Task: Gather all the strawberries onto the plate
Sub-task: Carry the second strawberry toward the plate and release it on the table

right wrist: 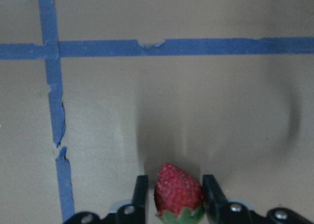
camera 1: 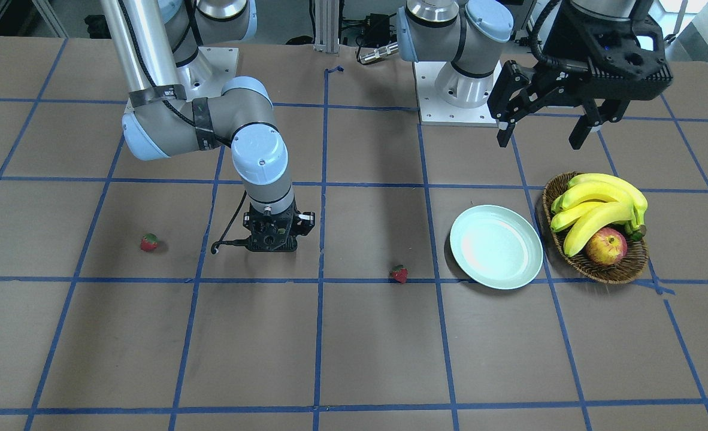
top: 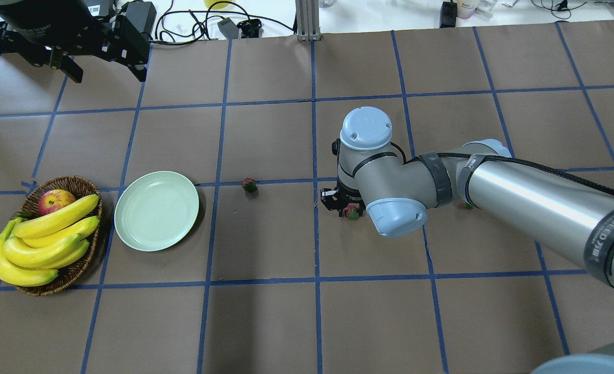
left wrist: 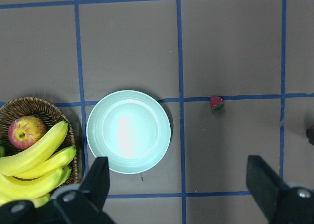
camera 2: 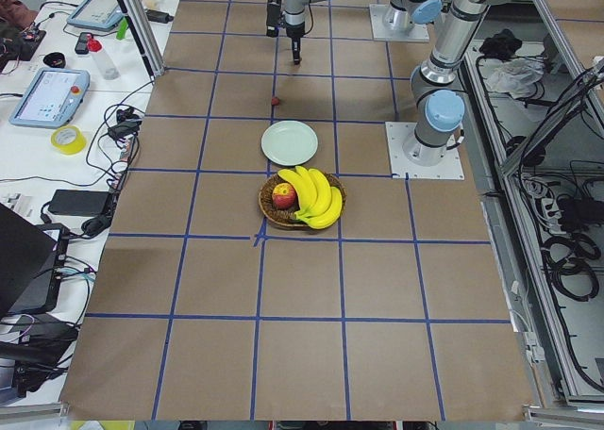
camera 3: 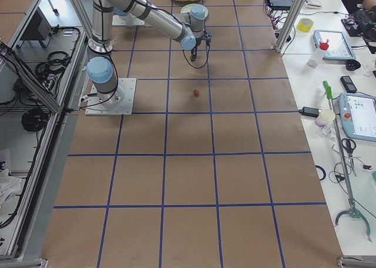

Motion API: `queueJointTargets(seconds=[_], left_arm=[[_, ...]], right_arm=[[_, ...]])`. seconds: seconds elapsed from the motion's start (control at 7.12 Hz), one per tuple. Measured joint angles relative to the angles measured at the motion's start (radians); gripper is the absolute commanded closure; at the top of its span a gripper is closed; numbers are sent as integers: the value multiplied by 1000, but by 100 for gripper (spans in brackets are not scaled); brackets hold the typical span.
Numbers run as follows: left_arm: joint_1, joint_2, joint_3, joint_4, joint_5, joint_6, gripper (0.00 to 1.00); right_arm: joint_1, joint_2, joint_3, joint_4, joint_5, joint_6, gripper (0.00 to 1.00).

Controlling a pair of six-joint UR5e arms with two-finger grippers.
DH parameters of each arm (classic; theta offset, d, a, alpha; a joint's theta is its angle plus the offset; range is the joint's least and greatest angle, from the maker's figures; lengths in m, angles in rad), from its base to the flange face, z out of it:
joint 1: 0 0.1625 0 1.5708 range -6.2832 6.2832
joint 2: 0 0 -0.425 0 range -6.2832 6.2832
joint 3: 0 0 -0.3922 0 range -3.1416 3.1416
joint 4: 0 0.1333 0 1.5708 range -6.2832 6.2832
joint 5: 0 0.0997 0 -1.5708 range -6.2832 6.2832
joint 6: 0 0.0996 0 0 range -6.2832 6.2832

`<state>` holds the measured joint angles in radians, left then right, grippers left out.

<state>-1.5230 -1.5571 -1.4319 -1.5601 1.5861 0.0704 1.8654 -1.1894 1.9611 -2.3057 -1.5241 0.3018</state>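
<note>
My right gripper (right wrist: 175,197) is shut on a small red strawberry (right wrist: 179,192), down at the table surface; from overhead this berry (top: 352,212) peeks out under the wrist. A second strawberry (top: 248,184) lies on the table between that gripper and the pale mint-green plate (top: 156,210), which holds nothing. A third strawberry (camera 1: 148,242) sits alone on the far side of the right arm. My left gripper (left wrist: 179,189) hangs open high over the plate (left wrist: 128,131) and holds nothing.
A brown wicker basket (top: 86,184) with bananas and an apple (top: 55,200) stands right beside the plate, on the side away from the strawberries. Blue tape lines grid the brown table. Cables and gear lie along the far edge.
</note>
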Motion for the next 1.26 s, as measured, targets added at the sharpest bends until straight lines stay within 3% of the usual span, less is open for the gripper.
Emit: queueJointTargets(seconds=[0.28,0.56,0.7,0.98,1.26], left_arm=[[2,0,-1,0,0,7,0],[4,0,2,0,0,11,0],[5,0,1,-1,0,12,0],[7,1,-3,-4,6,54,0],[24,2,2,-3,5,86,0]], right_arm=[[3,-3,-38,31,56,33,100],[52,12,-131,97,178,164,100],[95,37,-157,91,231,228,79],[145,83,-180,44,265,283,0],[152,91,-186,37,251,286,0]])
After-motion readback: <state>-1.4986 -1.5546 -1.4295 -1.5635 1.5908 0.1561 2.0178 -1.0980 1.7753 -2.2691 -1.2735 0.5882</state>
